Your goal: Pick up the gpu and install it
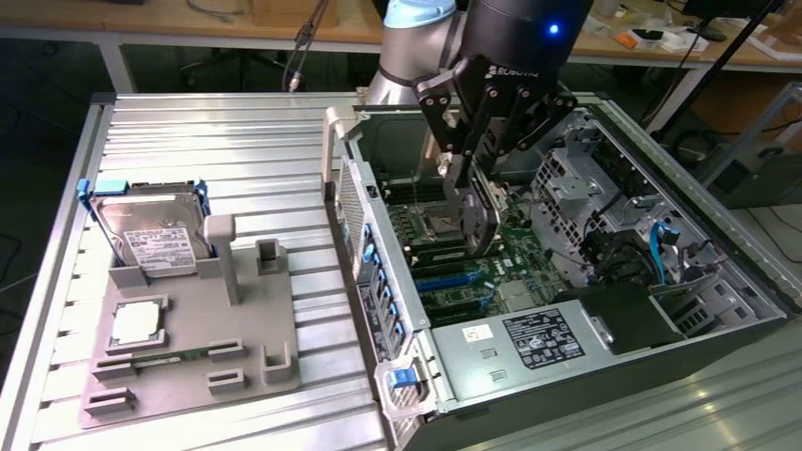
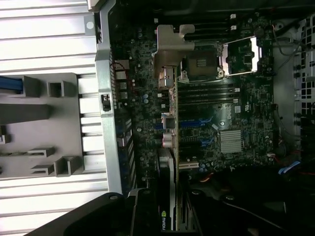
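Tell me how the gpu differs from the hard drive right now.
The gpu hangs on edge over the board of the open computer case; the hard drive stands upright in the gray fixture outside it. The gripper grips the gpu; the hard drive is untouched. Both are flat computer parts.

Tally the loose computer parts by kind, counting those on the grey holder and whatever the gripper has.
hard drive: 1
processor chip: 1
memory stick: 1
gpu, held in the gripper: 1
Total: 4
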`<action>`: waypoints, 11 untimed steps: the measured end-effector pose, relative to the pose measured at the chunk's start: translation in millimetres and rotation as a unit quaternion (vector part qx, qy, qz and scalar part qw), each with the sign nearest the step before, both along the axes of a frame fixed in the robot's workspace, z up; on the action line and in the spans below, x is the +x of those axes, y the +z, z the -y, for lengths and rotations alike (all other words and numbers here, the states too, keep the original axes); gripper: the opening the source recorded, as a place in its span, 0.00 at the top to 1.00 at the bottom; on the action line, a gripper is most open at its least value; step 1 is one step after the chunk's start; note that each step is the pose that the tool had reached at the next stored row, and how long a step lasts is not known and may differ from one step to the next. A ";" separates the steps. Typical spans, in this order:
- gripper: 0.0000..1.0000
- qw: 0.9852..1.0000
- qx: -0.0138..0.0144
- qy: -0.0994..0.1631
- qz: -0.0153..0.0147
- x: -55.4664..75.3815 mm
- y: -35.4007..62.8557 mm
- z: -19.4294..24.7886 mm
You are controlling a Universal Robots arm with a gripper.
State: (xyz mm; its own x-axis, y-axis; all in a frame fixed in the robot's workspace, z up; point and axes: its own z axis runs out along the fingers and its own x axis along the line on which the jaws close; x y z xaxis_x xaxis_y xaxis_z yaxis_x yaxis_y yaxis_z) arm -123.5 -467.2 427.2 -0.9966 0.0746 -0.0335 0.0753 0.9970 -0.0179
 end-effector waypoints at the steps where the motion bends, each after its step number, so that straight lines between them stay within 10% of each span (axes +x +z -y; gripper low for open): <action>1: 0.73 1.000 0.000 0.000 0.000 1.4 0.0 0.0; 11: 0.73 1.000 0.000 0.000 0.000 15.4 0.0 0.0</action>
State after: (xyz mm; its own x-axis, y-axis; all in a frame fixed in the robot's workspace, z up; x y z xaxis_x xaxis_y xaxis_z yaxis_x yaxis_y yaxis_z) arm -108.1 -467.2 427.2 -0.9967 0.0746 -0.0335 0.0752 0.9970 -0.0179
